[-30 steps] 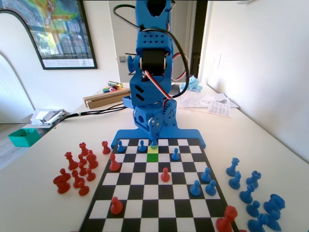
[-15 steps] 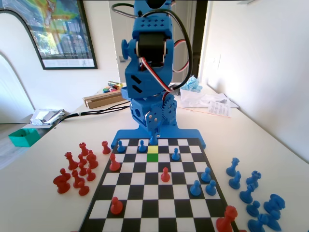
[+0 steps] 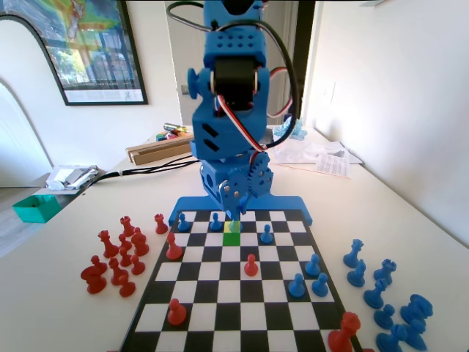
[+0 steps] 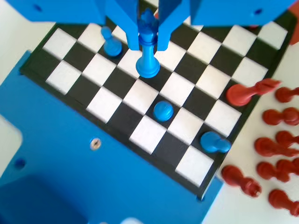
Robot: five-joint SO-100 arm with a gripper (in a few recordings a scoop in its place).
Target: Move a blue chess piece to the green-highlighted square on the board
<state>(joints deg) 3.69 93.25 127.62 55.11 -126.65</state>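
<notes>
In the fixed view the end effector [image 3: 233,213] hides the top of the blue chess piece but not the green-highlighted square [image 3: 231,237].

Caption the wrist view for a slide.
Gripper shut on the blue chess piece, above the board.

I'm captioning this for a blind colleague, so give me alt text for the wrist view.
Seen from above, the gripper holds a slim blue chess piece upright between its two jaws, over the board. Three blue pawns stand nearby on the squares, and red pieces lie off the board's right edge.
</notes>
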